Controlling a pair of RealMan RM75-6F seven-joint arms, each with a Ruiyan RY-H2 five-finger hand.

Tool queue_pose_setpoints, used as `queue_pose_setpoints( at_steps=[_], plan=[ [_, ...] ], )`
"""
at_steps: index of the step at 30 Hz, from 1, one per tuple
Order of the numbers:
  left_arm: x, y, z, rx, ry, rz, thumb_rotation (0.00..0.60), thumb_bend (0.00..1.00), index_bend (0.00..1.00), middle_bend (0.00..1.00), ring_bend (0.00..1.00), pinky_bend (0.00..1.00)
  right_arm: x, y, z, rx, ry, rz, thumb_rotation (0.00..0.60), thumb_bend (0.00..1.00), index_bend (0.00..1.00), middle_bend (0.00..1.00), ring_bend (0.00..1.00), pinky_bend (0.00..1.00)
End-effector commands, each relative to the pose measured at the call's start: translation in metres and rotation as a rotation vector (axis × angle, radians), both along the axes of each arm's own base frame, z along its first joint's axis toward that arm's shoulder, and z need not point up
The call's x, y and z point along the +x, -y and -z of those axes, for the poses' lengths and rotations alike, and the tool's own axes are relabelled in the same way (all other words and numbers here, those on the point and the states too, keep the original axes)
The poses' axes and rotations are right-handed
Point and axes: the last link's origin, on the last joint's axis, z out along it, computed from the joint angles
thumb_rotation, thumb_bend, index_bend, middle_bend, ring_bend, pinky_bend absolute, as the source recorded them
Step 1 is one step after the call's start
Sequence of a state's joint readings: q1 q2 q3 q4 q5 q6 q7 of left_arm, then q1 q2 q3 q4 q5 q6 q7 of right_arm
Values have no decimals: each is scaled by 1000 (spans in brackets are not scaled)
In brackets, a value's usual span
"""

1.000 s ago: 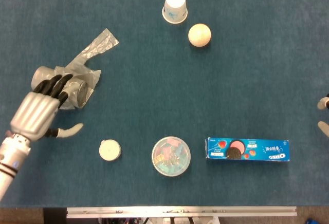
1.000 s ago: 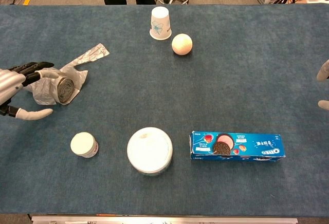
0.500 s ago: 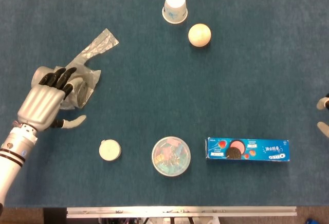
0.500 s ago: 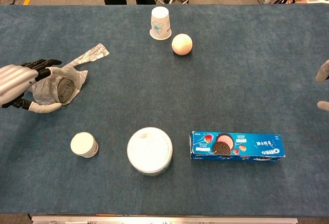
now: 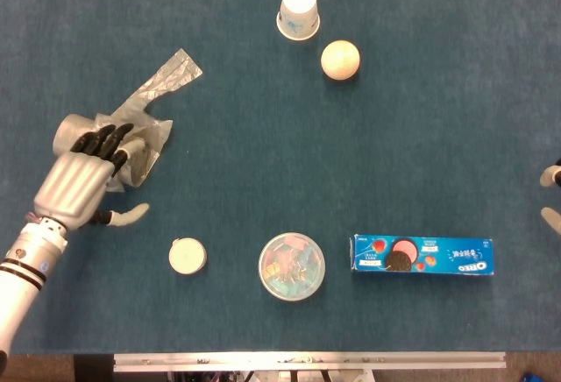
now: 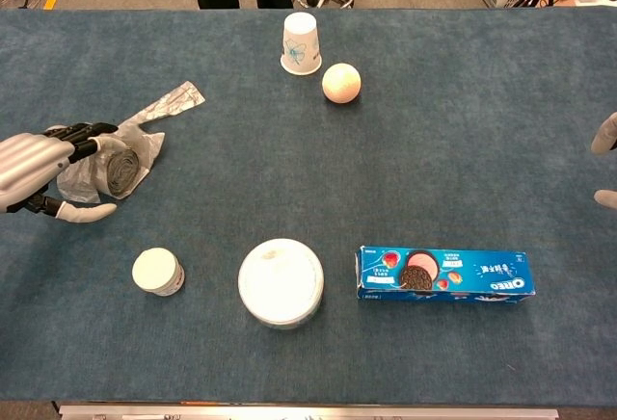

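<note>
A grey roll of plastic bags (image 5: pixel 145 141) (image 6: pixel 120 165) lies at the table's left, its loose end (image 5: pixel 171 75) trailing toward the back. My left hand (image 5: pixel 74 185) (image 6: pixel 29 165) sits over the near-left part of the roll. Its dark fingertips (image 5: pixel 105 141) rest on top of the roll, and the thumb (image 5: pixel 127 215) lies spread out on the cloth, apart from the roll. The hand hides part of the roll. Only two fingertips of my right hand (image 5: pixel 551 198) (image 6: pixel 605 165) show at the right edge, apart and with nothing between them.
An upside-down paper cup (image 5: pixel 299 11) (image 6: pixel 300 44) and a pale ball (image 5: pixel 340 60) (image 6: pixel 341 83) stand at the back. Along the front are a small white jar (image 5: pixel 188 256) (image 6: pixel 157 271), a round lidded tub (image 5: pixel 292 265) (image 6: pixel 281 282) and a blue Oreo box (image 5: pixel 421 257) (image 6: pixel 443 274).
My left hand has moved a little right onto the roll, and its fingers have curled down on top of it. The right hand has not moved.
</note>
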State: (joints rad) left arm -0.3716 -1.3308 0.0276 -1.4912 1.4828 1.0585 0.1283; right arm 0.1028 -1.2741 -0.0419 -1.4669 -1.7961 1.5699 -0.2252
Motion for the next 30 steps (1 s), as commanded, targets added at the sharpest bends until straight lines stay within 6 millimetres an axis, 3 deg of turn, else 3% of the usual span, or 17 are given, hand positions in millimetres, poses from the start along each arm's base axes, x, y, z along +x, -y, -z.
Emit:
queue_pose_setpoints(
  at_steps=[1,16,25,30],
  plan=[
    [9,-1,-4,5,16,29,296,220,145,40,46,148,0,0,0,1,1,0,600,72,514,542,365,488],
    [-14,12,-2,-13,-33,-42,309,220,150,42,46,148,-1,1,1,-4,-9,1,600,73,514,542,365,488],
    [4,6,-6,27,14,33,315,220,150,39,45,145,-1,0,1,-4,-10,-1,600,73,514,542,365,487],
    [11,-1,-10,57,21,62,233,222,150,32,42,113,-1,0,1,-1,-10,0,600,73,514,542,365,487]
  ],
)
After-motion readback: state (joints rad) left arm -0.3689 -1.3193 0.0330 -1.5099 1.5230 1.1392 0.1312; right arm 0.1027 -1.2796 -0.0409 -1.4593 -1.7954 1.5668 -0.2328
